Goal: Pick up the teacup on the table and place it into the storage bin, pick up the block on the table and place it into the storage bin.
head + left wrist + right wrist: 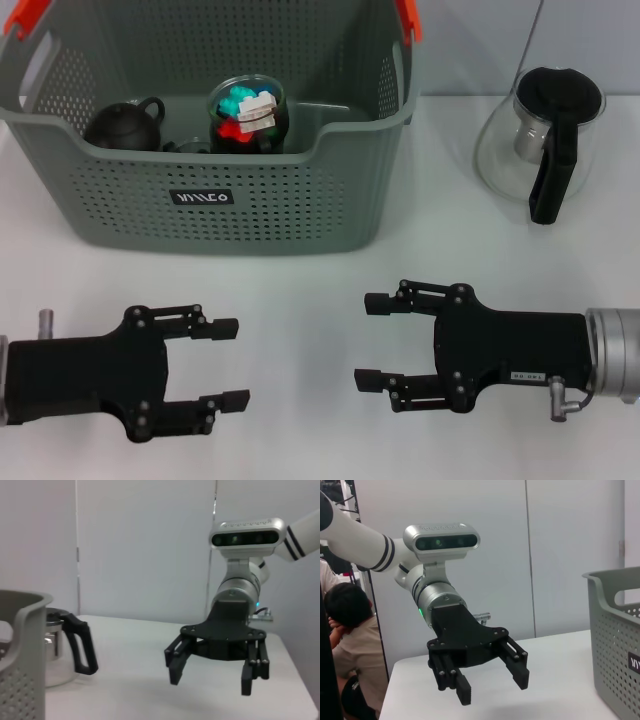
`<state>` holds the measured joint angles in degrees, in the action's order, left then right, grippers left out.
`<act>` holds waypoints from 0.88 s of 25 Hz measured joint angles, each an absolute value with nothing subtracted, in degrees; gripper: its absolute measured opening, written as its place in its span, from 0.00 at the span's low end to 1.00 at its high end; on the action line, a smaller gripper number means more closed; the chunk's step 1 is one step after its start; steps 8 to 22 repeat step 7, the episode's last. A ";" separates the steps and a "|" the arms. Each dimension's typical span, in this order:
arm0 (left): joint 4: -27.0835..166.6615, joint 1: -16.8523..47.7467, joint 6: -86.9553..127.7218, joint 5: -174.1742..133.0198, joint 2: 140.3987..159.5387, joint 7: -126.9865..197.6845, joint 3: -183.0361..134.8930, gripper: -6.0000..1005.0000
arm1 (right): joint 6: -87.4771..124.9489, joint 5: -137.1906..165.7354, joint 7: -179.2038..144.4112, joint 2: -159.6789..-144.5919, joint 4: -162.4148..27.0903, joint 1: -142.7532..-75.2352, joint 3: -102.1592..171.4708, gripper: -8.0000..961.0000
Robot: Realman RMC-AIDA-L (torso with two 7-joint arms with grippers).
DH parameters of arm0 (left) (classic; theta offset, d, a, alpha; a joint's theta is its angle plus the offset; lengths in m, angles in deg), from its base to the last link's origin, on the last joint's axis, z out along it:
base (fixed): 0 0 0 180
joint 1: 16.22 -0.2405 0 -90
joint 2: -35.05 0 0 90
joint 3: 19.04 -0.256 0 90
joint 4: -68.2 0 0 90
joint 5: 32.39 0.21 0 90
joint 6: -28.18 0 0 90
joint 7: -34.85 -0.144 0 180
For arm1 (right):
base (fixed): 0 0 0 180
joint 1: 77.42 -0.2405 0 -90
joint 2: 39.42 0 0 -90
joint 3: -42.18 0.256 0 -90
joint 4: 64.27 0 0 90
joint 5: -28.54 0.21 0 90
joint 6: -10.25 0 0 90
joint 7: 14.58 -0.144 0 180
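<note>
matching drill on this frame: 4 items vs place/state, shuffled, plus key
1. storage bin
2. glass teapot
3. left gripper
4. teacup with blocks

a. inside the bin, beside a dark teapot
b. open, above the table in front of the bin
c. on the table, on the bin's right side
d. back left of the table, orange clips on its rim

Pairs: 1-d, 2-c, 3-b, 4-a

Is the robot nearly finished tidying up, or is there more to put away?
It looks finished. Inside the storage bin sit a small dark teapot-shaped cup and a glass cup holding coloured blocks. Nothing is in hand: the left gripper and right gripper hover open and empty over the table. Only the glass teapot remains outside, which isn't part of the job.
</note>
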<state>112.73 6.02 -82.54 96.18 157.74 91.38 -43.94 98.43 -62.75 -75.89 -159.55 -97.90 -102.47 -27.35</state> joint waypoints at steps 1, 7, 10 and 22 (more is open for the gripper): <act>112.71 6.12 -82.57 96.20 157.75 91.82 -44.34 0.69 | 98.43 -62.70 -75.51 -159.55 -97.54 -102.47 -27.34 0.87; 112.46 6.84 -82.63 96.01 157.92 93.11 -45.97 0.69 | 98.98 -62.48 -71.93 -159.50 -95.82 -102.41 -26.94 0.87; 112.46 6.84 -82.63 96.01 157.92 93.11 -45.97 0.69 | 98.98 -62.48 -71.93 -159.50 -95.82 -102.41 -26.94 0.87; 112.46 6.84 -82.63 96.01 157.92 93.11 -45.97 0.69 | 98.98 -62.48 -71.93 -159.50 -95.82 -102.41 -26.94 0.87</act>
